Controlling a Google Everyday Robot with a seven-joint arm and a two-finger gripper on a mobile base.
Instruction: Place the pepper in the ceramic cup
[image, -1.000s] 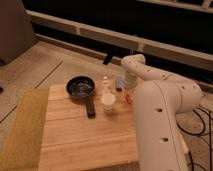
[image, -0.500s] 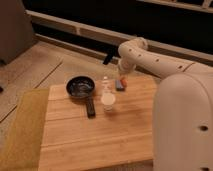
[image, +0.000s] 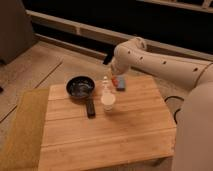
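Observation:
A small red-orange piece shows at my gripper's tips, in the air over the far edge of the wooden table (image: 125, 130), where a blue-grey block (image: 122, 83) lies. The ceramic cup (image: 108, 103), small and white, stands near the table's middle, in front of the block. My white arm reaches in from the right and bends down over the far edge of the table. The gripper (image: 113, 73) hangs shut high above the table. I cannot tell whether it holds the pepper.
A black pan (image: 80, 87) with its handle pointing toward the near side sits left of the cup. A clear bottle (image: 105, 86) stands just behind the cup. A yellowish mat (image: 22, 130) lies on the floor to the left of the table.
The arm has swung from close in front of the camera out over the far edge of the table, ending high above it. The objects on the table have not moved.

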